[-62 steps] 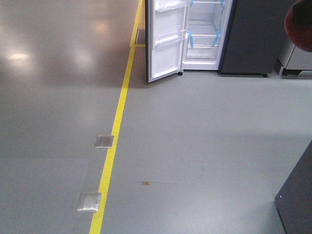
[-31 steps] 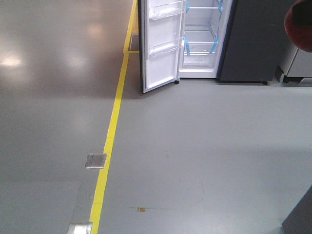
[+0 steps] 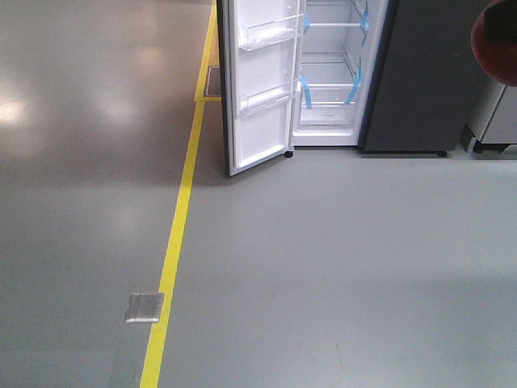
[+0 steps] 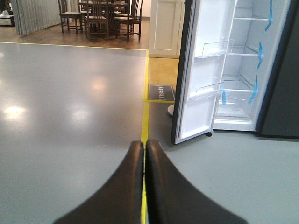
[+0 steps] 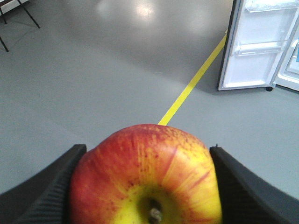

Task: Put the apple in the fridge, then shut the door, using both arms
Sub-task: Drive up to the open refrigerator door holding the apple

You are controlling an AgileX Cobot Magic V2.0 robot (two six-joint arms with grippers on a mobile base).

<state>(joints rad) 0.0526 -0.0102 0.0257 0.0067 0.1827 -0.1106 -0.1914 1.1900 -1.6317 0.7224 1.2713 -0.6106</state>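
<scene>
Left tool (image 4: 144,143) closed, right tool (image 5: 147,156) clamped.

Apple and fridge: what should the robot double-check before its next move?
1. Apple gripped by right end effector: ok, pinched on both sides.
2. Fridge door open: ok, swung wide.
3. Left end effector free for the door: ok, shut, empty.
4. Floor toward the fridge: ok, no obstacle seen.
5. Glass shelves have room: ok, visible ones bare.
6. Fridge within arm's reach: not ok, it stands far across the floor.
</scene>
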